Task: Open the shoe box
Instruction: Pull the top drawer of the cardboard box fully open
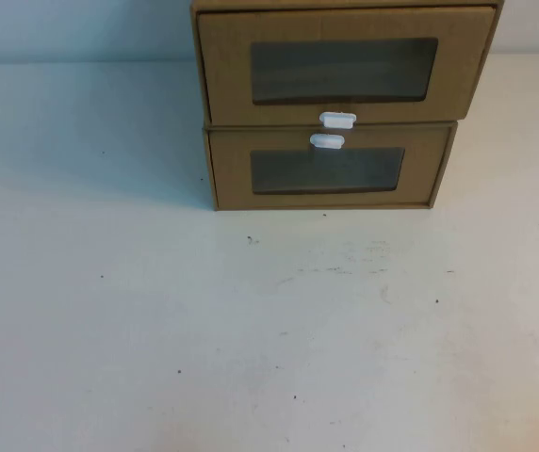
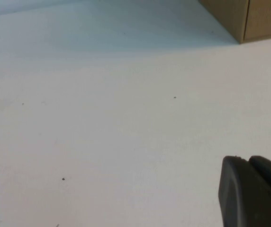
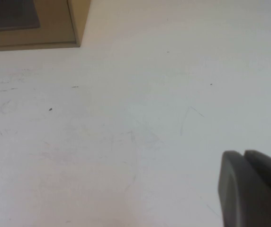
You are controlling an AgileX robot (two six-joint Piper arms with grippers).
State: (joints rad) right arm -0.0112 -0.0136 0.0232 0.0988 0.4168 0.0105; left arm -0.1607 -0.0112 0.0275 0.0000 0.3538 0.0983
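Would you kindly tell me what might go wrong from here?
The upper handle and lower handle nearly touch, so a reach may snag the wrong one. Pulling the lower box could drag the stack and shift the upper box. The left gripper and right gripper, both shut over the table short of the boxes, must open first.

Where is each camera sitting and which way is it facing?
High view: raised on robot's side, angled down at table and stacked shoe boxes; a sliver of a tool shows at the bottom-left edge.
Left wrist view: low over the table, facing the boxes' left corner; left tool in foreground.
Right wrist view: likewise, facing the right corner; right tool in foreground.
Shared: boxes and table.
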